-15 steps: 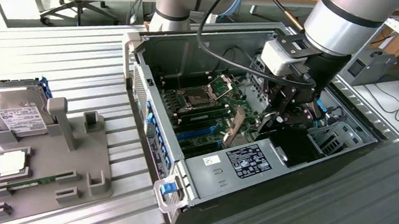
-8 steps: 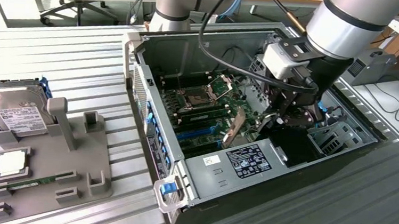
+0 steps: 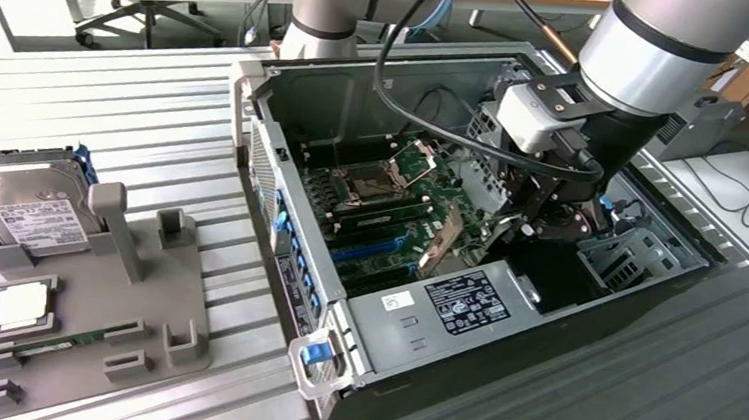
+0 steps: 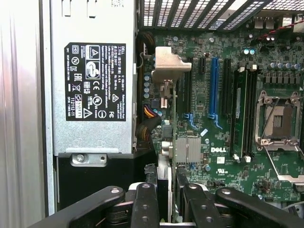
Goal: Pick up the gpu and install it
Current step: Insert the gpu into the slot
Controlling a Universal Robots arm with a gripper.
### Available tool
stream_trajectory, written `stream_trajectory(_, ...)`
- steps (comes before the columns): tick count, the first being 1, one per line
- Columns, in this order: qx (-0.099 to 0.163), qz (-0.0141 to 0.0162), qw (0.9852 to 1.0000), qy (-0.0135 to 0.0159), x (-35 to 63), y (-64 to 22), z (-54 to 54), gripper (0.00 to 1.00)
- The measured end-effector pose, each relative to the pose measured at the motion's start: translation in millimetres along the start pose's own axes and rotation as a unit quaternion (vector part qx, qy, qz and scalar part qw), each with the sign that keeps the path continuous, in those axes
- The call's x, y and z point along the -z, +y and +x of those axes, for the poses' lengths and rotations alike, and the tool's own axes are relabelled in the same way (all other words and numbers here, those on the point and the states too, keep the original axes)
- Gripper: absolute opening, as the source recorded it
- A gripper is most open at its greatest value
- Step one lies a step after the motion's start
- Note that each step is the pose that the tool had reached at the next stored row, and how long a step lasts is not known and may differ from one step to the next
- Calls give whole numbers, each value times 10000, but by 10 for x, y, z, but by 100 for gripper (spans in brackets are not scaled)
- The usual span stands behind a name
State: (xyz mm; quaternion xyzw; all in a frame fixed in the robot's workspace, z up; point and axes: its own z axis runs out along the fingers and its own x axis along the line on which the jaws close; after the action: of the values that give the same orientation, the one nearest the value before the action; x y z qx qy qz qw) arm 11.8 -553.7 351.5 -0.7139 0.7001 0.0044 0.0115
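The gpu [image 4: 172,137] shows edge-on in the wrist view — its fan face is hidden and its near end is cut off behind the gripper [image 4: 168,202]. The claw is part closed, its two fingers [image 4: 145,204] pinching the card's edge between them. The card stands upright over the motherboard [image 4: 223,95], just beside the power supply [image 4: 95,76]; its long axis runs away from the claw, silver bracket end farthest. In the exterior view one card [image 3: 442,243] tilts inside the open case [image 3: 294,214], its lower edge hard to make out. One hard drive [image 3: 29,211] sits on one grey stand [image 3: 97,329], well apart.
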Motion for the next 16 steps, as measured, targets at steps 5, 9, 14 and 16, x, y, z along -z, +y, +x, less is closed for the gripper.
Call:
stream_trajectory(5, 1, 0, 10000, -2, 0, -1, -1, 26)
stream_trajectory(9, 0, 0, 10000, -3, -1, -1, -26, 26)
stream_trajectory(14, 0, 0, 10000, -4, -3, -2, -79, 26)
stream_trajectory(16, 0, 0, 10000, -4, -4, -2, -104, 26)
